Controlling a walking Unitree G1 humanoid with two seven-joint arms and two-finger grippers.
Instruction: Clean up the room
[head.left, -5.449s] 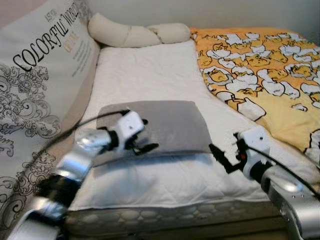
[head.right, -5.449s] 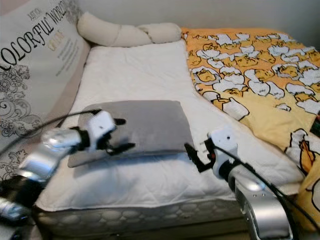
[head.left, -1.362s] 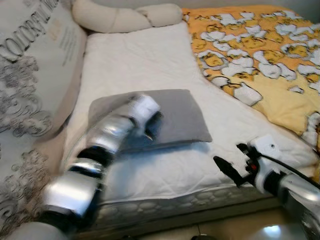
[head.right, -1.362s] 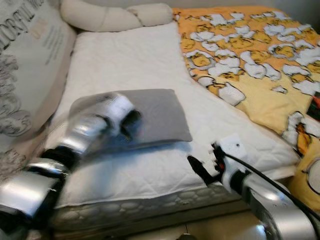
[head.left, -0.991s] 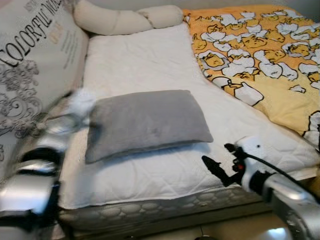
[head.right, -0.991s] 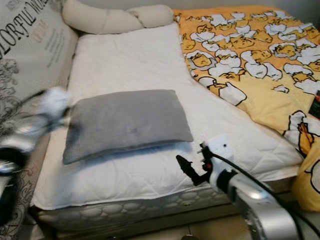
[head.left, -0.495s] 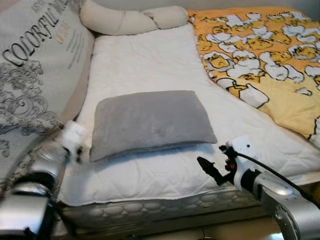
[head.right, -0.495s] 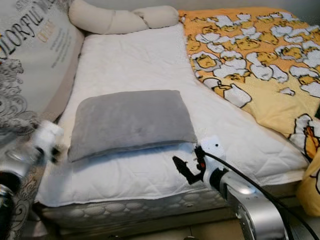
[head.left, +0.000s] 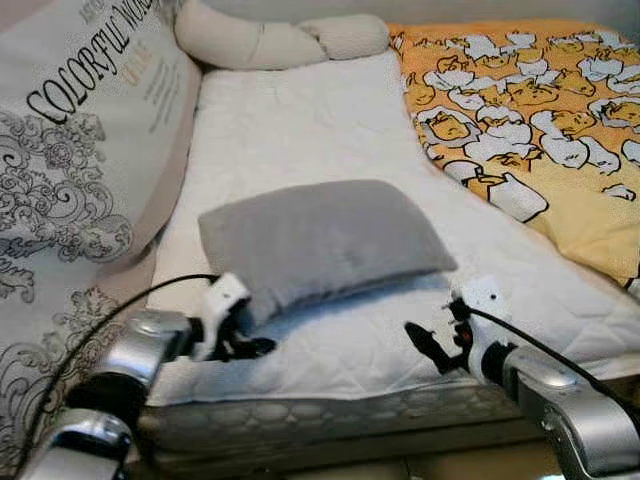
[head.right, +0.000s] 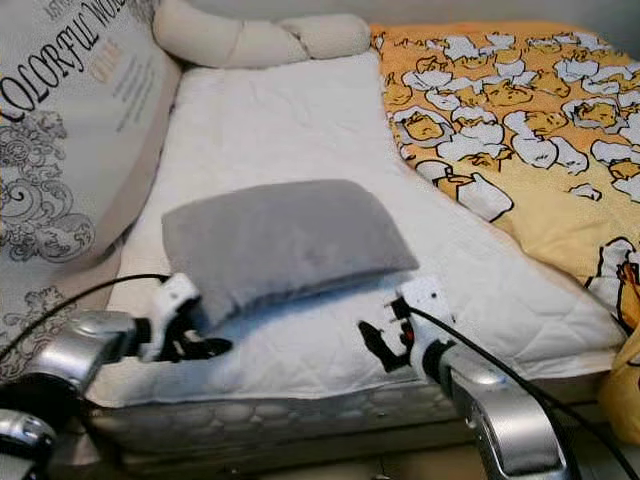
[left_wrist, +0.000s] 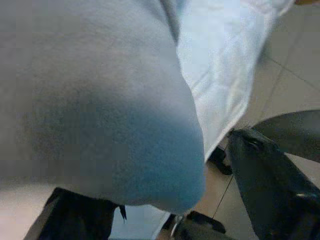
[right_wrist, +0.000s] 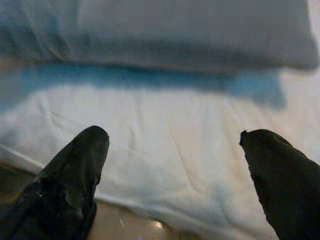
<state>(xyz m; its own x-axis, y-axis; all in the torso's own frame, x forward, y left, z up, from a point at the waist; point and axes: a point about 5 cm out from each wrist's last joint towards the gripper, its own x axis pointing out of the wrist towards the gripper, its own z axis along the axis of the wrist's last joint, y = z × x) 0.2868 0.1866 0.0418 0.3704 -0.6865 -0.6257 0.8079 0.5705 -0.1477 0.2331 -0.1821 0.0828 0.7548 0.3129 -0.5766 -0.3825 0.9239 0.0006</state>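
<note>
The left tool (head.left: 243, 335) is closing on the near left corner of the grey pillow (head.left: 325, 238) lying on the bed (head.left: 300, 130), and should be pinching deep before lifting, while the right tool (head.left: 425, 345) is hovering wide open beside it.

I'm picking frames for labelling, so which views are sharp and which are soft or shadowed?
Eye views: evenly lit and fairly sharp; the pillow casts a soft shadow on the sheet. Left wrist view: too close, the pillow's corner a blurred grey mass. Right wrist view: the fingers dark and soft-edged, the pillow beyond hazy, a bluish shadow under it.
</note>
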